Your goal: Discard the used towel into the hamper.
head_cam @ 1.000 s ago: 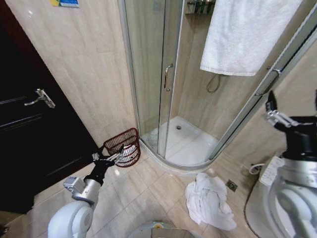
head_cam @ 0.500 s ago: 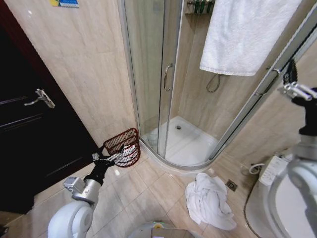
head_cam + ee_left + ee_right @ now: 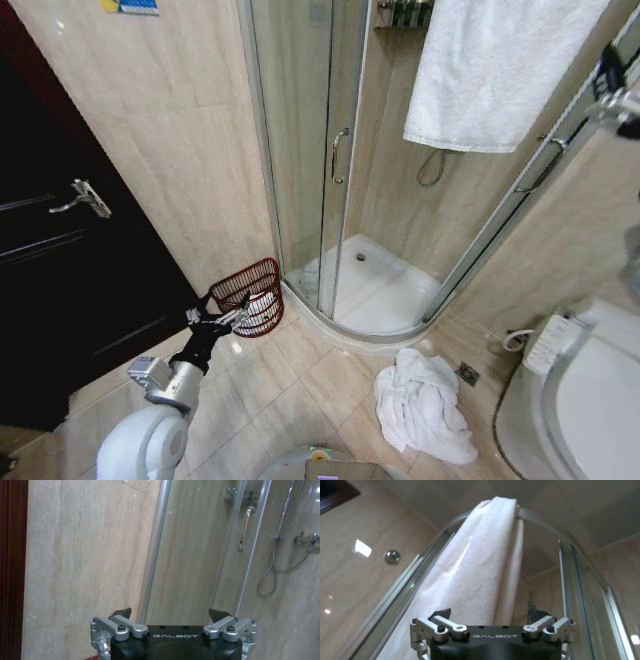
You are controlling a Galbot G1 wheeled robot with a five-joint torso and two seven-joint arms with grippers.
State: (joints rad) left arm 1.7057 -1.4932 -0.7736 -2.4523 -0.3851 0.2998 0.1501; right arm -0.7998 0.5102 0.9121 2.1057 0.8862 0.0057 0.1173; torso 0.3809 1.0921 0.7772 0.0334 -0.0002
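Down by the foot of the shower enclosure [image 3: 400, 180], against the beige tiled wall, sits the hamper [image 3: 250, 296], a small round red-brown wire basket tipped a little so its wide rim faces out into the room, with something white showing through its ribs. Just in front of it, well above the floor tiles, hangs the left gripper [image 3: 222, 318], its two fingers spread apart with nothing between them; from its own wrist camera the left gripper [image 3: 170, 615] points at the wall and the edge of the glass door, the dark fingertips [image 3: 121, 612] well separated. Over on the other side the right arm is lifted high, with the right gripper [image 3: 615, 92] up at the far edge of the head view, level with the white towel [image 3: 495, 65] that hangs draped over the top rail of the enclosure. From the right wrist camera the right gripper [image 3: 490, 615] looks up along that hanging towel [image 3: 480, 562] toward the ceiling, its fingers parted and empty, not touching the cloth. A second white towel lies crumpled on the floor [image 3: 425, 405], near the curved shower tray and beside the toilet [image 3: 570, 400], well apart from the hamper and from both grippers. A dark door with a silver handle [image 3: 82, 197] stands to the left of the hamper
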